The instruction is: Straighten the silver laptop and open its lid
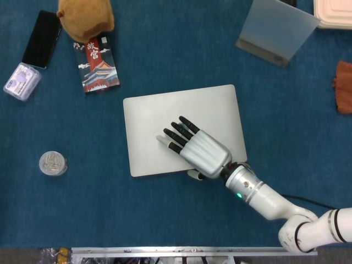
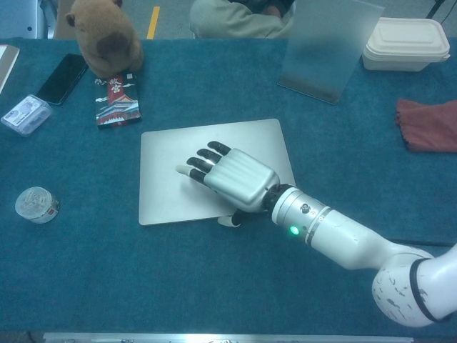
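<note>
The silver laptop point(image 1: 159, 118) lies shut on the blue table, turned slightly off square, with its front edge towards me. My right hand point(image 1: 199, 150) rests flat on the right front part of the lid, fingers stretched out and pointing left and away. Its thumb tip point(image 2: 227, 221) shows just past the laptop's front edge. In the chest view the same hand point(image 2: 234, 179) covers the lid's middle front, and the laptop point(image 2: 171, 161) stays bare on its far left part. No view shows my left hand.
A brown plush toy point(image 1: 85, 16), black phone point(image 1: 41, 39), printed booklet point(image 1: 96, 63) and small clear box point(image 1: 22, 81) sit far left. A round tin point(image 1: 53, 163) lies left. A frosted stand point(image 1: 278, 30), white food box point(image 2: 405, 44) and red cloth point(image 1: 344, 87) sit far right.
</note>
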You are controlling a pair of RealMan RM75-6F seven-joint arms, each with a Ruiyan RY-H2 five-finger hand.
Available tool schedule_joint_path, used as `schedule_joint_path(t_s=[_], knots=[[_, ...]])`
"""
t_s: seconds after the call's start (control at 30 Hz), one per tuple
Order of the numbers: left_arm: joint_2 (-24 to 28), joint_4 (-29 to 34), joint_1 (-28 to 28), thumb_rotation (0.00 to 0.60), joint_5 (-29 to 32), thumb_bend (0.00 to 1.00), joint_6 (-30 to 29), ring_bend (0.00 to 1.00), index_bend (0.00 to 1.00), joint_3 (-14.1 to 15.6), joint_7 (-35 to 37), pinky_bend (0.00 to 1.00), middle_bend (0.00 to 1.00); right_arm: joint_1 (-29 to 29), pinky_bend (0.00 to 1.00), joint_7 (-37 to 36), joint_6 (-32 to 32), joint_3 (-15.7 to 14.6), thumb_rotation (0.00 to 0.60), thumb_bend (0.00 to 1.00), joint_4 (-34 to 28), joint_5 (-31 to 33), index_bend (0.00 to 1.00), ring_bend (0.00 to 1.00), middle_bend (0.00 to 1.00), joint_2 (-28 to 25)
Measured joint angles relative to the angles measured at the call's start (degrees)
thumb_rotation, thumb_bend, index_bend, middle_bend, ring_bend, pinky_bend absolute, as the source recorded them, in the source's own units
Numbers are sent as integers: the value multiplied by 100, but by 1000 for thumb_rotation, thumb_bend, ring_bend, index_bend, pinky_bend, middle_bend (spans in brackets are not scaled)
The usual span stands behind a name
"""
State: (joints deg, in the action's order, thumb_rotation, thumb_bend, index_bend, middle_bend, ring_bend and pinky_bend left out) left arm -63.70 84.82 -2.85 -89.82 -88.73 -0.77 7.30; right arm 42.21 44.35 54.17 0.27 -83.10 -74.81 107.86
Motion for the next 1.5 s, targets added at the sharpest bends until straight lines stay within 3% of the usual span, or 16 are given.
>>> schedule_joint_path(t_s=[0.3, 0.47, 0.67, 1.27, 1.5], knots=[[-21, -37, -12, 600, 3, 340, 10, 99, 125, 1, 21, 83, 134, -11, 37, 3, -12, 10, 470, 211, 101, -17, 0, 0, 87, 39], [-28, -58, -11, 600, 14, 340, 14, 99, 125, -1, 47, 83, 134, -10, 37, 6, -34, -6, 469, 385, 107, -44, 0, 0, 87, 36], [-47, -130, -16, 600, 31, 340, 25, 99, 125, -6, 112, 83, 134, 10, 37, 50, -53, 9, 473, 517, 88, -71, 0, 0, 87, 45], [-80, -461, -237, 600, -34, 339, 401, 99, 127, 49, 359, 83, 134, 292, 37, 638, -74, 448, 473, 533, -34, 124, 0, 0, 85, 66], [-79, -481, -329, 600, -44, 339, 640, 99, 182, 129, 345, 83, 159, 435, 37, 883, -50, 638, 474, 532, -91, 305, 0, 0, 85, 42]])
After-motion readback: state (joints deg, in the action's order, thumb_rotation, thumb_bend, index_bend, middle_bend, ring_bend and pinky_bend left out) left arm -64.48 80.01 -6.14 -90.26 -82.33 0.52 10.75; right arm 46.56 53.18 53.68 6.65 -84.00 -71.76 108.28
